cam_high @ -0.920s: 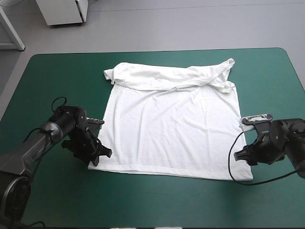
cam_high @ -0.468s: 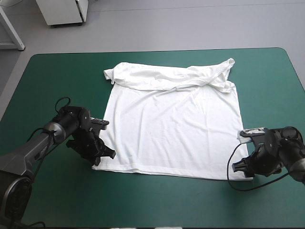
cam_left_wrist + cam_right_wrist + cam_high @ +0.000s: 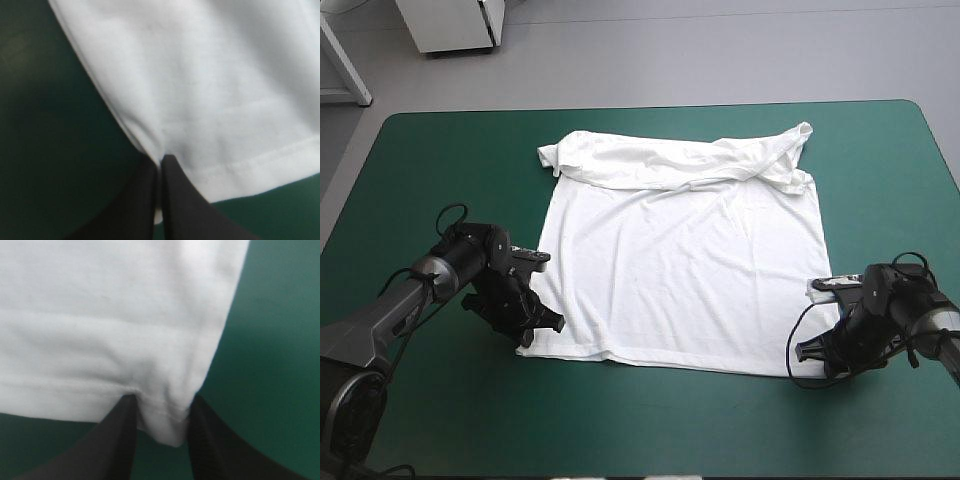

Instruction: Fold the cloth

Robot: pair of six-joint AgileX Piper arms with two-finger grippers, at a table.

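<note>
Two hem corners of the T-shirt (image 3: 680, 270) being seized: left pincer (image 3: 161, 159), 8 o'clock, clamped on cloth; right pincer (image 3: 160, 402), 4 o'clock, parted astride corner. Next, likely: close right, lift both.

A white cabinet (image 3: 450, 25) stands on grey floor (image 3: 720, 50).

one white t-shirt (image 3: 680, 260) on one teal-green bench (image 3: 650, 430). two pincers, the left pincer (image 3: 535, 325) and the right pincer (image 3: 810, 355), each with two black fingers (image 3: 180, 200), four fingers in all.
</note>
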